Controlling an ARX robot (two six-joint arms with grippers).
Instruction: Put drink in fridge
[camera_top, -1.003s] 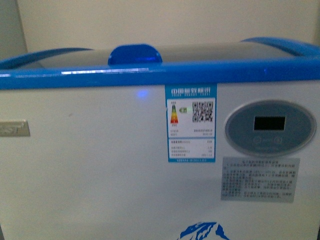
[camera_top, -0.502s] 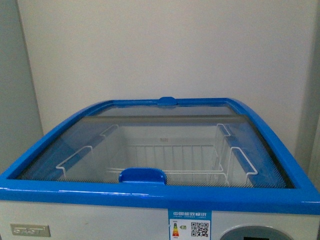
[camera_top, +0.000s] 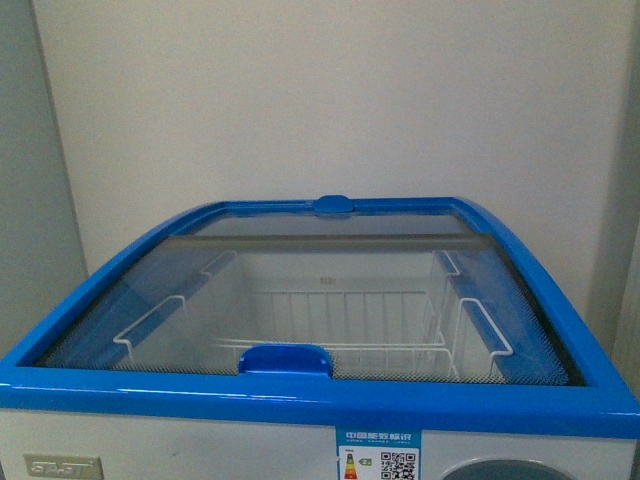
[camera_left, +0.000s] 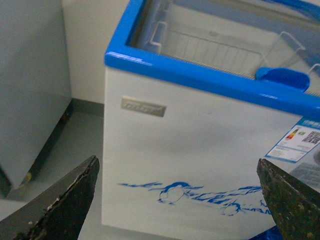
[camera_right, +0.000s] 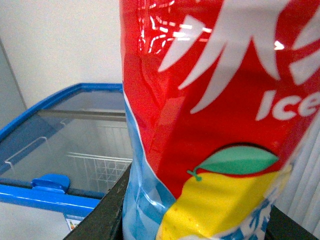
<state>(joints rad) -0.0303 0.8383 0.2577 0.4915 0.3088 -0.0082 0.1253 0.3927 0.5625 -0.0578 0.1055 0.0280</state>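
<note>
Pale wall (camera_top: 300, 100) behind the fridge (camera_top: 300, 402); right hand (camera_right: 202, 197) clamps drink (camera_right: 210, 100), left hand (camera_left: 176, 162) spread.

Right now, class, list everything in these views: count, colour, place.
fridge: one, white with blue rim, straight ahead
glass lids: two, clear, curved over fridge top
lid handles: two, blue, front and back rim
wire baskets: white, inside fridge, count unclear
energy label: one, blue-edged, fridge front
grey cabinet: one, beside the fridge
drink: one, red label, in right gripper
left gripper: one, dark, open, empty
right gripper: one, dark, shut on drink
</note>
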